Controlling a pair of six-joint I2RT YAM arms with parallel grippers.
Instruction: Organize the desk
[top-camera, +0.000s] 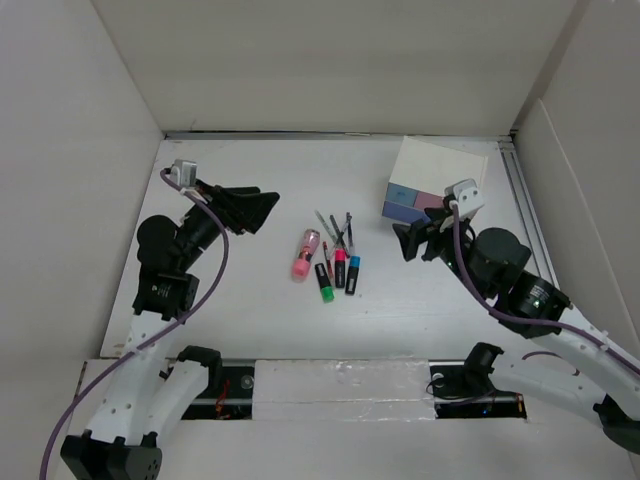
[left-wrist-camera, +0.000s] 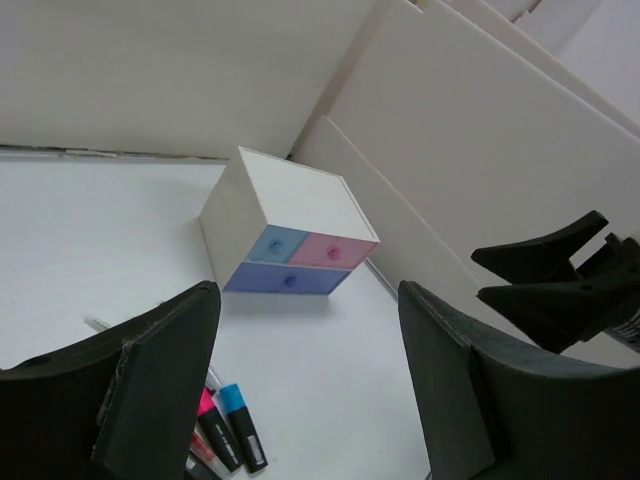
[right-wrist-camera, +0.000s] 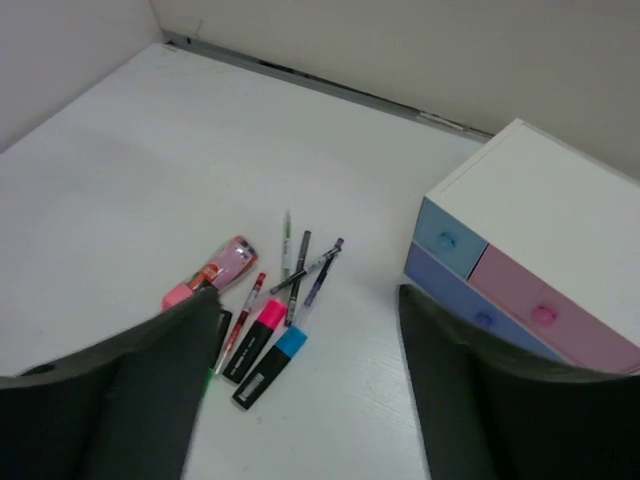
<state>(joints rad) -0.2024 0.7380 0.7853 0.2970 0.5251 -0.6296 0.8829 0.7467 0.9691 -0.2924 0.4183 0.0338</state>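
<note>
- The large, flat, matte white desk (top-camera: 250, 320) fills the middle of the top view. White panels border it, and both arm bases sit at its near edge.
- A small white box with pastel pink and blue drawers (top-camera: 437, 172) stands at the far right of the desk, with its drawer fronts facing the near side.
- At the desk centre, a pink tube-shaped item (top-camera: 305, 254), a green-capped black marker (top-camera: 324, 284), a pink-capped black marker (top-camera: 339, 268) and a blue-capped black marker (top-camera: 353, 275) lie side by side.
- Several thin pens (top-camera: 335, 228) cross one another just beyond the markers.
- The left gripper (top-camera: 264, 212) has its fingers spread apart. It sits left of the cluster and points toward it.
- The right gripper (top-camera: 407, 243) has its fingers spread apart. It sits right of the cluster, high above the desk in front of the box.
</note>
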